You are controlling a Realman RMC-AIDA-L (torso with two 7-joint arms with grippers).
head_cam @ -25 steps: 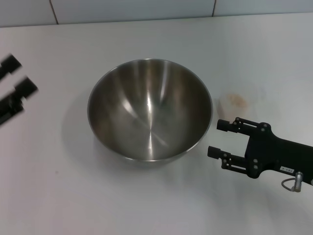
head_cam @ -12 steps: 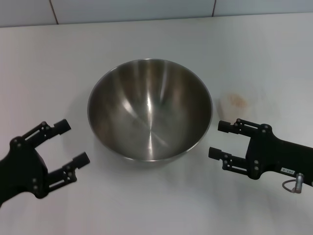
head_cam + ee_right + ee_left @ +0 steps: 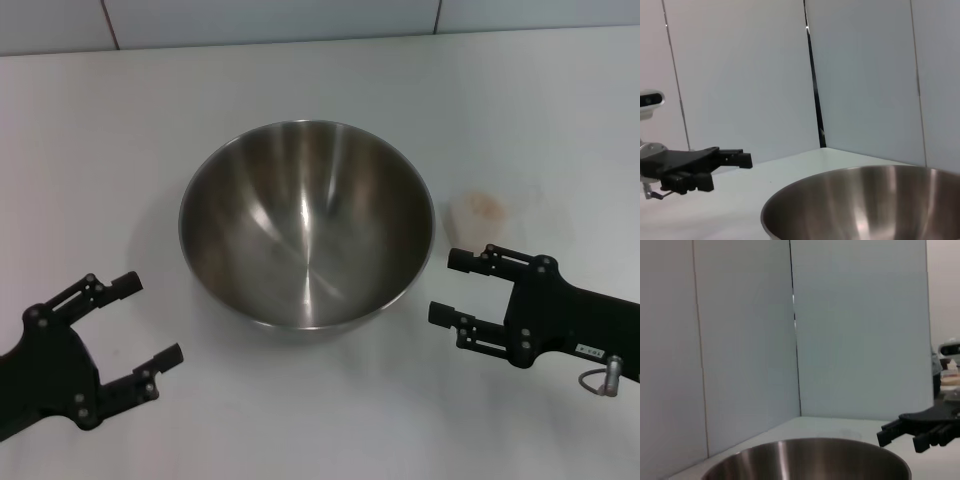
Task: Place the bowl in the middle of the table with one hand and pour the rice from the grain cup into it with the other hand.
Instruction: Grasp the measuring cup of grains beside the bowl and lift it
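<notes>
Both grippers have their jaws spread wide and grasp nothing. The left gripper (image 3: 137, 322) hangs low over the near left part of the tabletop (image 3: 300, 420), its two black fingers (image 3: 128, 283) pointing toward the bowl (image 3: 306, 222) but apart from it. The right gripper (image 3: 449, 286) sits just beside the bowl's near right rim, fingers aimed at the steel wall without touching it. The bowl stands upright about mid-tabletop between the two grippers, its shiny inside bare. Just beyond the right gripper, near the bowl's right side, stands the grain cup (image 3: 479, 212), a faint clear shape on the white surface holding a small pale pinkish patch of rice (image 3: 487, 205). In the left wrist view the bowl's rim (image 3: 810, 460) fills the foreground, with the right gripper (image 3: 897, 432) behind it. In the right wrist view the left gripper (image 3: 722, 167) shows past the bowl (image 3: 865, 205). A white panelled wall (image 3: 270, 18) backs the tabletop.
</notes>
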